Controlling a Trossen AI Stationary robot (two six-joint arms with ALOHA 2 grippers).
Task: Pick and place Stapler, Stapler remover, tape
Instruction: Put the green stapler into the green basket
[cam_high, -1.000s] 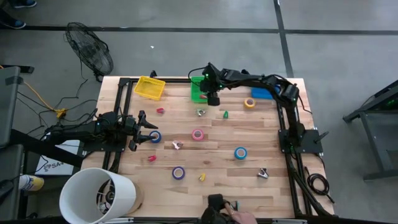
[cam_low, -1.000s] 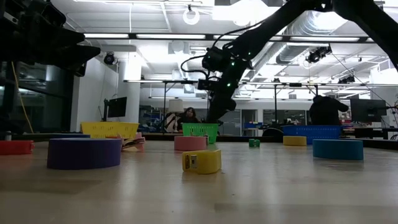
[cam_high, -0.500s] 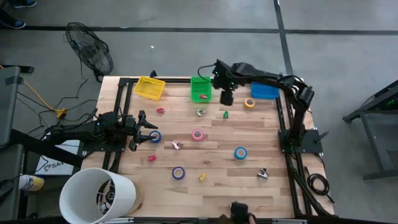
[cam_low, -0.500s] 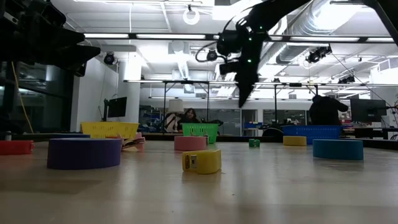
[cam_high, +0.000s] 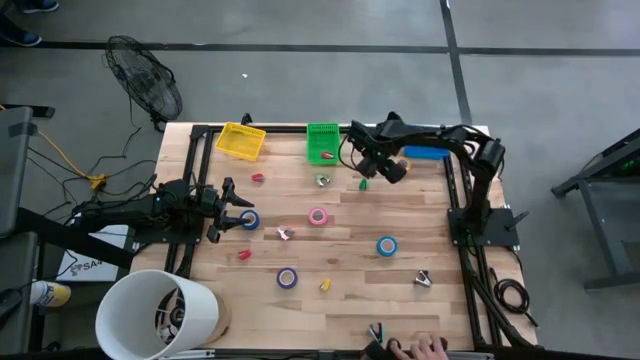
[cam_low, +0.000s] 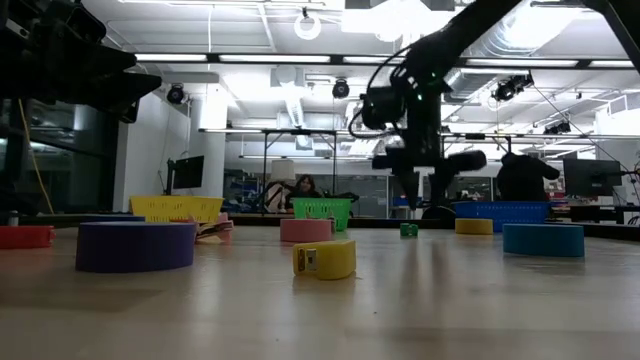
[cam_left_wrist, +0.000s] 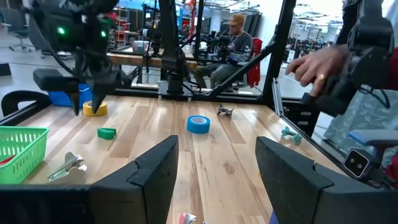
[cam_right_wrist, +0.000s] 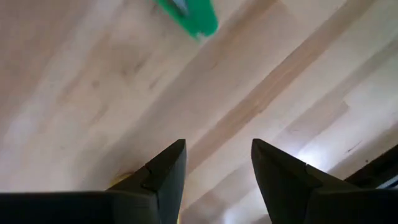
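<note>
High view: right pincer (cam_high: 392, 170) hangs over the far-right part of the bench (cam_high: 400, 300), between the green basket (cam_high: 322, 142) and the blue bin (cam_high: 428, 152). Right wrist view: its two fingers (cam_right_wrist: 163, 169) stand parted with bare wood between them; nothing held, nothing touched. A small green piece (cam_right_wrist: 189, 15) lies on the wood ahead of the tips, apart from them. In the high view that green piece (cam_high: 362, 184) sits just beside the right pincer, on its near-left side.

Left pincer (cam_high: 240, 208) is held high at the bench's left edge, fingers (cam_left_wrist: 152, 171) apart, empty. The dark blue tape roll (cam_high: 250, 220) lies well below its tips; no contact.

Tape, relative to the right pincer:
- pink roll (cam_high: 318, 216): mid-bench, well apart, nearer the camera side.
- light blue roll (cam_high: 387, 245): nearer the front, well apart.
- purple roll (cam_high: 287, 278): front-left, farthest.
- yellow roll (cam_low: 473, 226): low view shows it by the blue bin; in the high view the arm covers it.

Small metal pieces lie near the green basket (cam_high: 322, 181) and at front right (cam_high: 423, 279); which is the stapler remover I cannot tell. A yellow basket (cam_high: 241, 141) stands at the far left. A person's hand (cam_high: 430, 347) shows at the front edge.
</note>
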